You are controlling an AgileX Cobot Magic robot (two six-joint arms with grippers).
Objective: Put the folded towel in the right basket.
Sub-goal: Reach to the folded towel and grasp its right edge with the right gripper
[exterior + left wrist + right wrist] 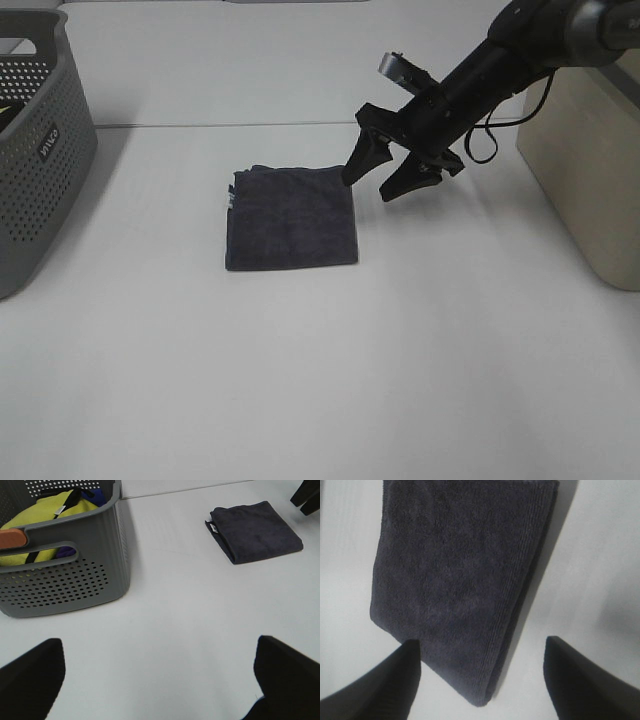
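Nearest the lens in the high view: bare white table (pixel 320 400). Farther back, at mid-table, the folded towel (pixel 292 220), dark grey, flat and square, well apart from both containers. Just beside its far right corner, the right gripper (pixel 366 190), tilted down on its arm, jaws spread, holding nothing. One fingertip above the towel's edge, the other above bare table, probably placed so as to straddle that edge for a pinch. Cannot tell from here whether touching the cloth yet. At the right edge, a beige bin (pixel 590 180), judged to be the right basket and so the goal. At the left edge, a grey basket (pixel 40 150), perforated, no part of this job.

From the left wrist: left gripper (pixel 157 645) spread wide and empty, hanging over bare table near the grey basket (pixel 75 580), well apart from the towel (pixel 257 532). Looks held out of the way, with towel and goal both on the other arm's side. Inside the grey basket, a yellow cloth (pixel 55 510) among other items.

From the right wrist: towel (pixel 455 580) filling most of the picture, with the thick folded edge lying between the tips of the right gripper (pixel 482 641). Spread looks ample for all the layers.

By judgement, approach nearly done and grasp not yet made. Next move calls for lowering, closing on the edge, lifting, then carrying to the beige bin. Risk: catching only the top layer and unfolding the towel on the lift.
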